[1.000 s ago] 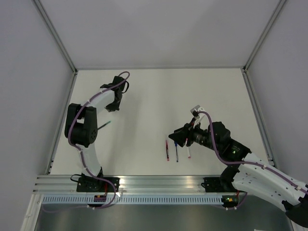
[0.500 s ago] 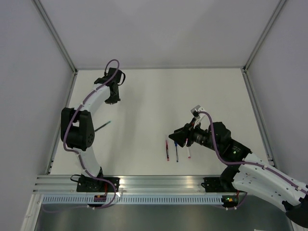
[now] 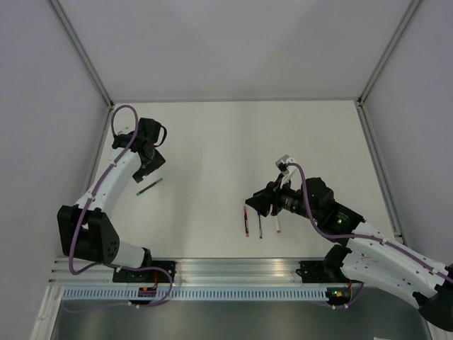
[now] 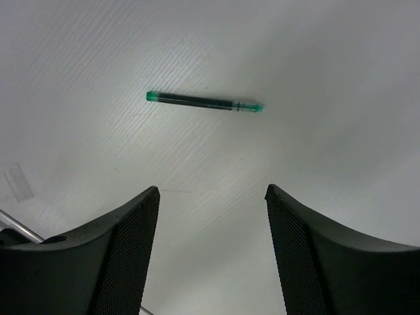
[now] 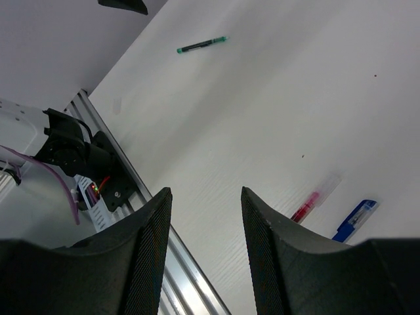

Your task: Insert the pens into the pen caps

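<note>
Green pen lies loose on the table; left gripper and right gripper both gape empty.

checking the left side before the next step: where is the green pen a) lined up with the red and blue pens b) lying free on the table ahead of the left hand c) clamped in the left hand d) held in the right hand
b: the green pen lies flat on the table, clear of the left hand, whose fingers stand open and empty.
</note>
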